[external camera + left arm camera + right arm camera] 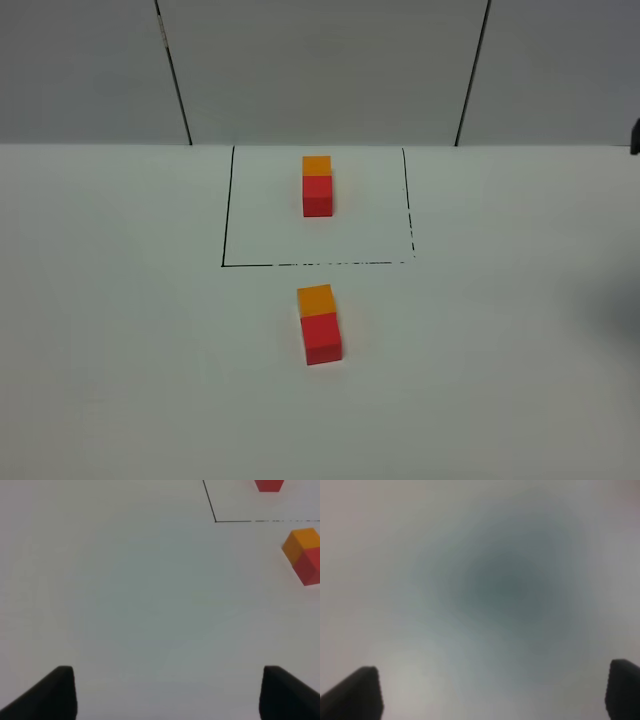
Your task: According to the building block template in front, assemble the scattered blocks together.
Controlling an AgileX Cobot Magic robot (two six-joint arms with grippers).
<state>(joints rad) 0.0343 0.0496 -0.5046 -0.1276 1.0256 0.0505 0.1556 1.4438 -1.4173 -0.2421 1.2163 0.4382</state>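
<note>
The template pair (317,186), an orange cube joined to a red cube, stands inside the black drawn rectangle (226,210) at the far side of the table (120,330) as the reference; the loose orange cube (315,299) and loose red cube (321,338) sit just outside the frame's near edge, touching in the same order, so the assembly appears to match. The left gripper (167,692) and right gripper (492,695) both show jaws spread wide with nothing between them, over bare table, apparently clear of the finished work.
</note>
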